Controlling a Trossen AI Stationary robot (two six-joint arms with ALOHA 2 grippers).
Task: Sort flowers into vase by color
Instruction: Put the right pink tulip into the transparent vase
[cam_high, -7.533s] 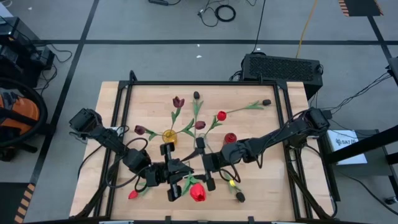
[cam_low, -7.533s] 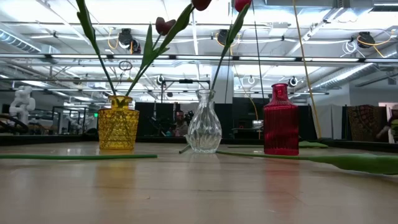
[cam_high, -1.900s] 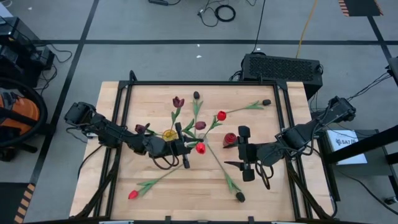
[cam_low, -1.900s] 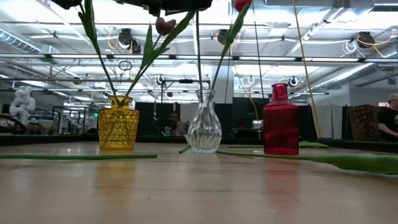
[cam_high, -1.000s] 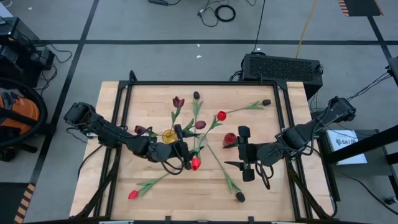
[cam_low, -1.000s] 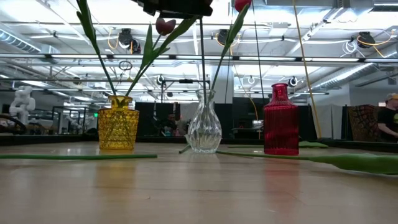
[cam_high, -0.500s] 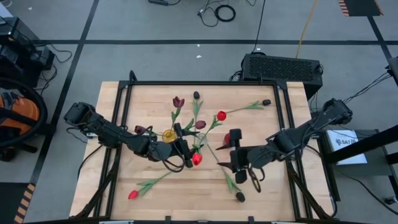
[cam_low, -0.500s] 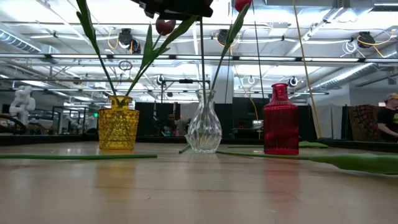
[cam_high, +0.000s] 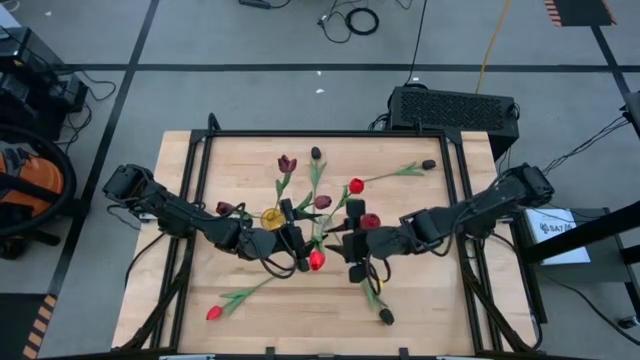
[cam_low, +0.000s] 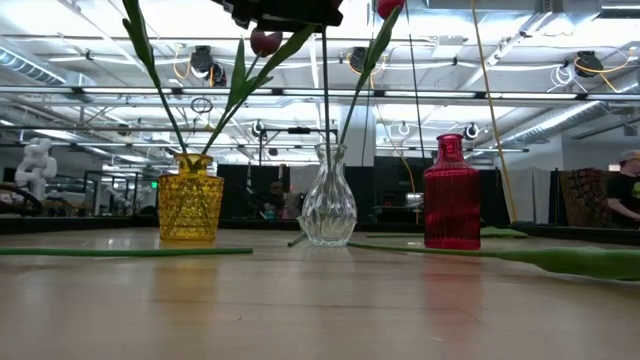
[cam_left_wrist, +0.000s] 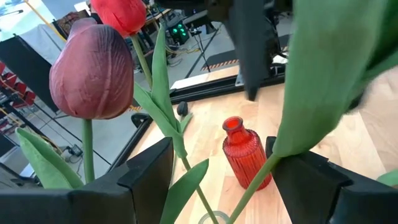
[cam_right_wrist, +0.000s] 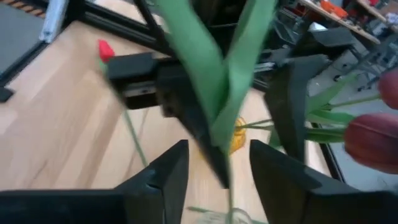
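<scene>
The left arm extends from the table's left edge toward the centre. The left gripper (cam_high: 297, 243) sits above the clear vase (cam_low: 328, 208), fingers spread wide on either side of the stem of a bright red tulip (cam_high: 316, 260); whether the pads touch the stem cannot be determined.

The right arm reaches in from the right edge, gripper held high. The right gripper (cam_high: 352, 243) is just beside the clear vase, its fingers (cam_right_wrist: 163, 178) partly apart with green leaves between them; contact cannot be confirmed.

The yellow vase (cam_low: 190, 196) holds maroon tulips. The red vase (cam_low: 451, 193) stands right of the clear one. Further flowers lie on the table (cam_high: 430, 300).
</scene>
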